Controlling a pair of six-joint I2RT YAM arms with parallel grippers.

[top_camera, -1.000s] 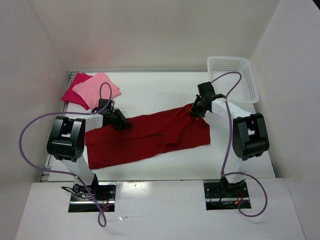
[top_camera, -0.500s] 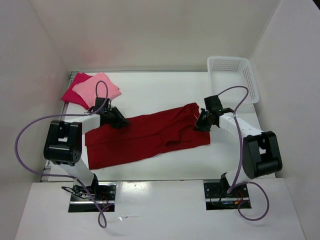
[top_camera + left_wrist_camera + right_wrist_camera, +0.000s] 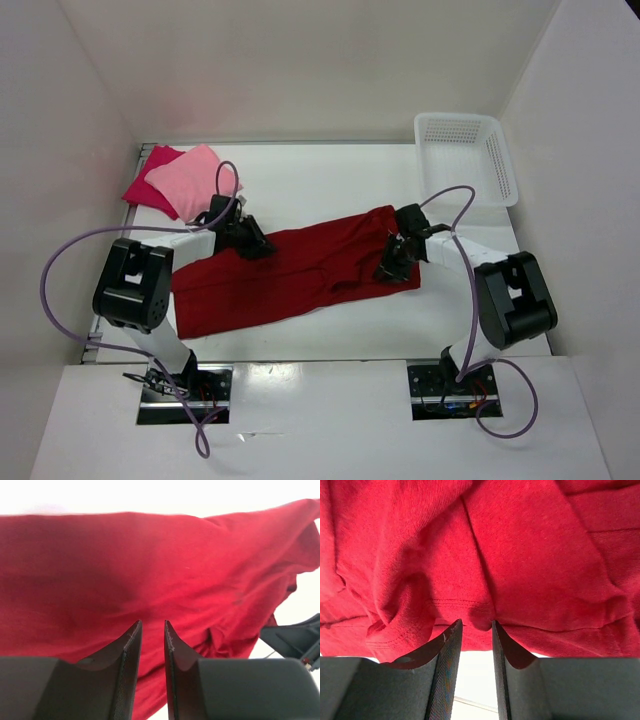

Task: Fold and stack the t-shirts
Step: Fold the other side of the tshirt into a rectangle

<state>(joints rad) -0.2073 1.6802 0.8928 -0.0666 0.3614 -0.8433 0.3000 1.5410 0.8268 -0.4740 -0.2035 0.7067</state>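
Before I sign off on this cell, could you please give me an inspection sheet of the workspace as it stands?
Surface: white table, no spills seen.
Job's things: dark red shirt spread out and rumpled mid-table; light pink shirt folded, lying on the folded crimson-pink shirt at the far left corner.
Clutter: white mesh basket at the far right corner, nothing seen inside.
Grippers: left gripper at the dark red shirt's far left edge, jaws narrowly apart, grip unclear; right gripper at its right hem, jaws parted, table showing between them.
Cables: purple cables loop loosely from each arm.
Surroundings: plain white walls on three sides.
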